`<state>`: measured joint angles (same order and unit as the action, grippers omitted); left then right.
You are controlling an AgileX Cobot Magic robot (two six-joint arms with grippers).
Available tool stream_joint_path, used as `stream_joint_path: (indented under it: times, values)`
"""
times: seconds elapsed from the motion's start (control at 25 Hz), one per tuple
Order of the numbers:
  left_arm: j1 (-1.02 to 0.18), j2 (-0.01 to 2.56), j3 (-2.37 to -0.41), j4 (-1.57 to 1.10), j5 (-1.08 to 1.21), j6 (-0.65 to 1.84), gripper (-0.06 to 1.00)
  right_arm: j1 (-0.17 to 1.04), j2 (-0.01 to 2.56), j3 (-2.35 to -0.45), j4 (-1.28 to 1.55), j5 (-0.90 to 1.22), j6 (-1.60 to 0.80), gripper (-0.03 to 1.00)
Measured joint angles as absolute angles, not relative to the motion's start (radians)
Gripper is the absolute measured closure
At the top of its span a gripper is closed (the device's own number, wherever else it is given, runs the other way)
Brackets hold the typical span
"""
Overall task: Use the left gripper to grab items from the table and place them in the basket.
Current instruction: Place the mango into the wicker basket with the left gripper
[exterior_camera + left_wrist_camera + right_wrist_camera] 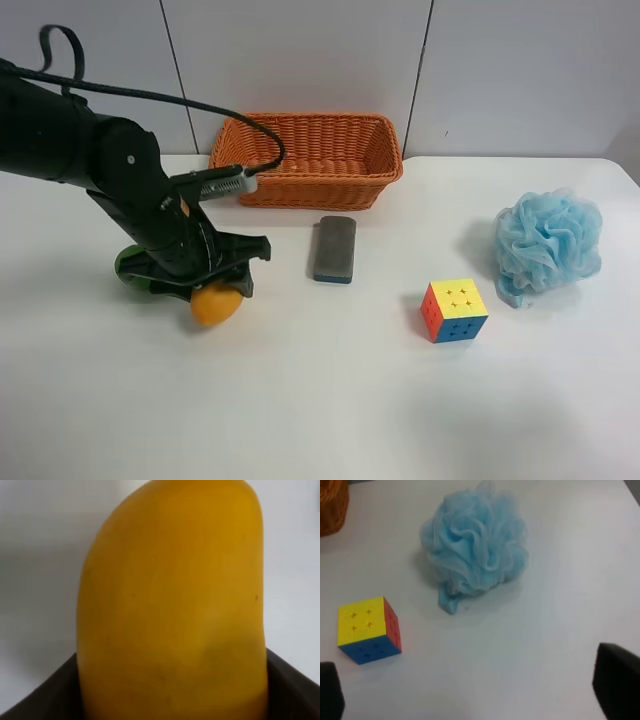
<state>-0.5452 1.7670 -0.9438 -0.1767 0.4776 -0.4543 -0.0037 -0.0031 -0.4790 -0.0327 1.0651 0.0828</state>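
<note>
While pinching mango (170, 605) in left claw (217, 292), sits low at surface (320, 420) beside green fruit (127, 263), well apart from basket (306, 187). Judged barely begun: nothing in basket, with block (334, 249), cube (454, 310), puff (549, 245) untouched; right claw (472, 687) wide open.

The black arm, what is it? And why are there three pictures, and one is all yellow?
It is a robot arm. One camera looks down from high up at a white table with a basket, grey block, puzzle cube, blue bath puff and green fruit. Two more cameras ride on the robot's wrists. The yellow picture is the left wrist's: a mango, very close, between the left fingers. They squeeze it already. The right wrist sees the cube and puff; the right fingers are wide open.
</note>
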Motion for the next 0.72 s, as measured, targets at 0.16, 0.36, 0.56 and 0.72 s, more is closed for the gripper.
stream_joint_path:
  times: [0.16, 0.36, 0.56, 0.72]
  values:
    - [-0.545, 1.724, -1.028, -0.171, 0.602, -0.454, 0.34, -0.004, -0.003, -0.479, -0.033, 1.065, 0.083, -0.02]
    - [-0.546, 1.728, -1.266, -0.094, 0.789, -0.449, 0.34, -0.004, -0.003, -0.479, -0.033, 1.065, 0.083, -0.02]
    - [-0.537, 1.800, -1.533, -0.057, 0.953, -0.377, 0.34, -0.004, -0.003, -0.479, -0.033, 1.065, 0.083, -0.02]
    - [-0.515, 1.918, -1.737, -0.055, 1.043, -0.298, 0.34, -0.004, -0.003, -0.479, -0.033, 1.065, 0.083, -0.02]
